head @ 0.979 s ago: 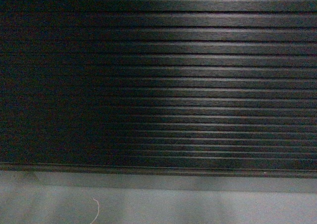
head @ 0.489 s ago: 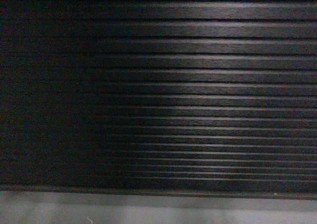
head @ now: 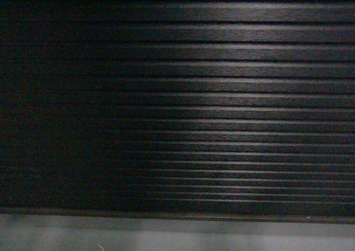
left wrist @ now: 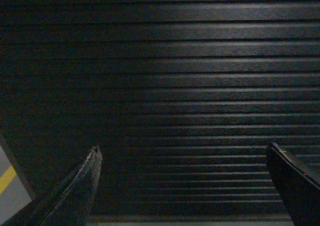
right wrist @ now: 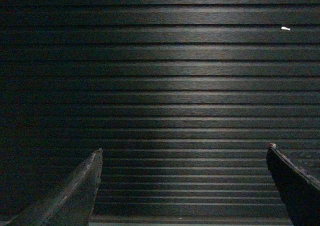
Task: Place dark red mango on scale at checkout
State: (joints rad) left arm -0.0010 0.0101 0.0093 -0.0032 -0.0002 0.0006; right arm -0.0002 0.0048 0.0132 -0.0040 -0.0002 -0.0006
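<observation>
The checkout's black ribbed front panel fills the head view, close up. The same panel fills the left wrist view, where my left gripper stands open with nothing between its fingers. In the right wrist view the ribbed panel lies straight ahead, and my right gripper is open and empty too. The dark red mango and the scale are out of view. Neither gripper shows in the head view.
A strip of grey floor runs below the panel's bottom edge. At the left wrist view's lower left, grey floor with a yellow line shows beside the panel's end. A small white speck sits on the panel.
The head view has shifted: the panel's bottom edge sits lower in frame and less floor shows than a second ago. Little changed in the last half second.
</observation>
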